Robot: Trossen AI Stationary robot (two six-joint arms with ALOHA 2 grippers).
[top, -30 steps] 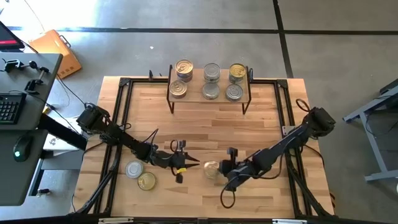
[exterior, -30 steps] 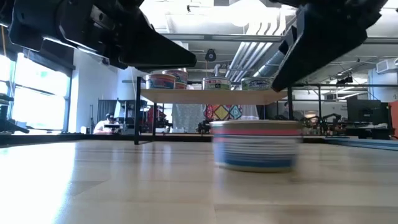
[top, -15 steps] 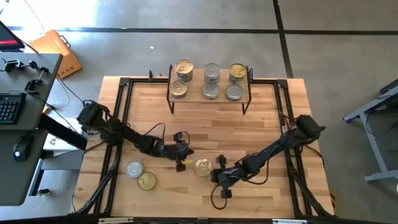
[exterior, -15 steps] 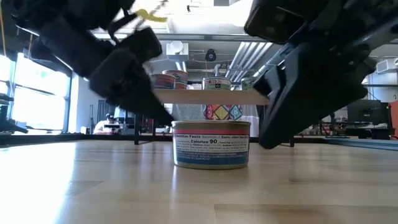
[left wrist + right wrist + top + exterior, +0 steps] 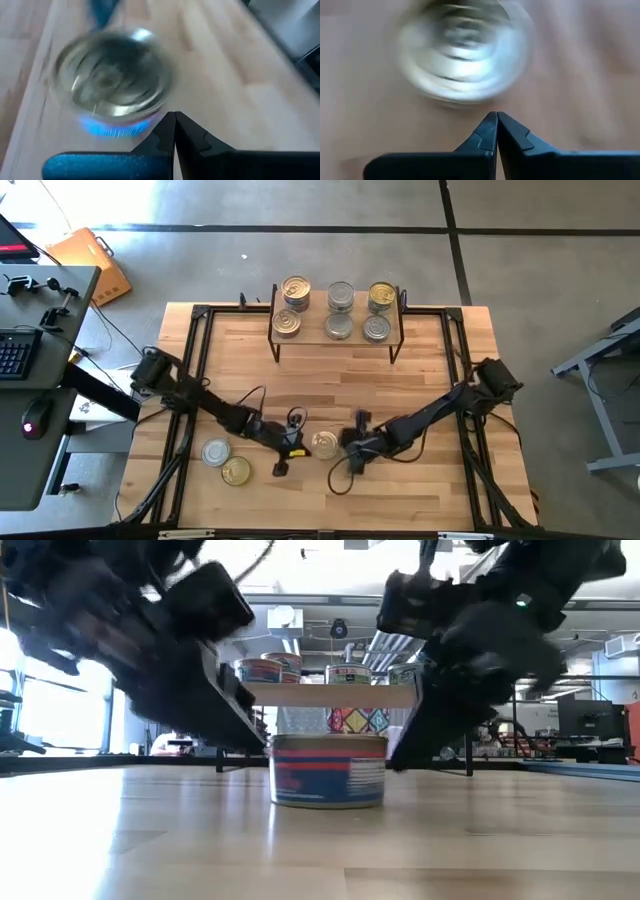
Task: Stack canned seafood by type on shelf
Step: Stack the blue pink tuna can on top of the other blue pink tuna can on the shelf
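1. One tin (image 5: 324, 445) is seen loose on the slatted tabletop (image 5: 420, 380), near the front edge, well short of the shelf (image 5: 337, 330). It stands upright, with a gold-toned lid in the high view and a red, white and blue label in the low view (image 5: 328, 772).
2. Flanking is noted: the left gripper (image 5: 291, 442) is just beside the tin on one side and the right gripper (image 5: 352, 444) just beside it on the other. Whether either is touching cannot be told.
3. Both pairs of fingers are seen pressed fully together, tips meeting, with nothing held (left wrist view (image 5: 174, 131); right wrist view (image 5: 496, 129)).
4. Risk, judged: with both pairs of fingers together, the tin can only be nudged. A push off-centre could spin, slide or tip it, or jam it between the two arms.
5. Risk, judged: the arms are close, so a collision over the tin is possible if both advance.
6. Two more tins (image 5: 216, 452) (image 5: 236, 471) are noted near the front left corner, not yet shelved.
7. On the shelf, six tin tops are counted, a gold-lidded one (image 5: 295, 288) at back left and silver ones (image 5: 340, 295) in the middle. Types appear partly mixed, so stacking is judged unfinished.
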